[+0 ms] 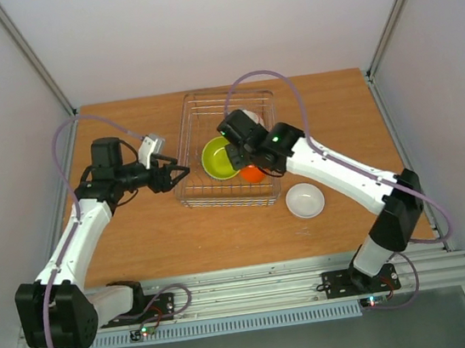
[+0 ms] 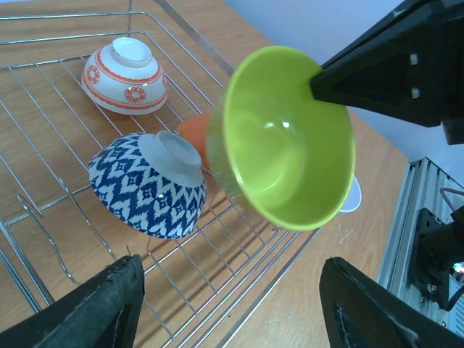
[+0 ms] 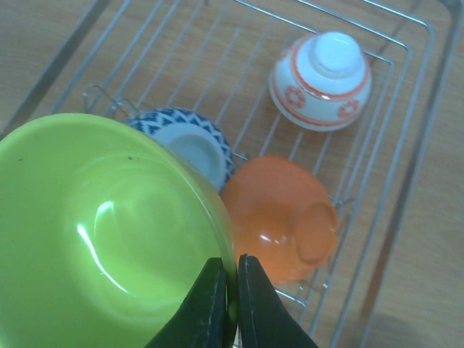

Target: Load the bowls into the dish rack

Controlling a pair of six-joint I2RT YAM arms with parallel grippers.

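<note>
My right gripper (image 3: 230, 304) is shut on the rim of the lime green bowl (image 3: 109, 232), holding it tilted over the dish rack (image 1: 210, 196); the bowl also shows in the top view (image 1: 218, 159) and left wrist view (image 2: 286, 138). In the rack lie, upside down, the blue-and-white bowl (image 2: 148, 181), the red-and-white bowl (image 2: 125, 76) and the orange bowl (image 3: 279, 217). A white bowl (image 1: 305, 200) sits upright on the table right of the rack. My left gripper (image 1: 183, 174) is open and empty at the rack's left side.
The rack's wire wall (image 2: 188, 40) and prongs (image 3: 98, 98) stand around the bowls. The wooden table (image 1: 138, 238) is bounded by white walls; a metal rail (image 1: 256, 291) runs along the near edge.
</note>
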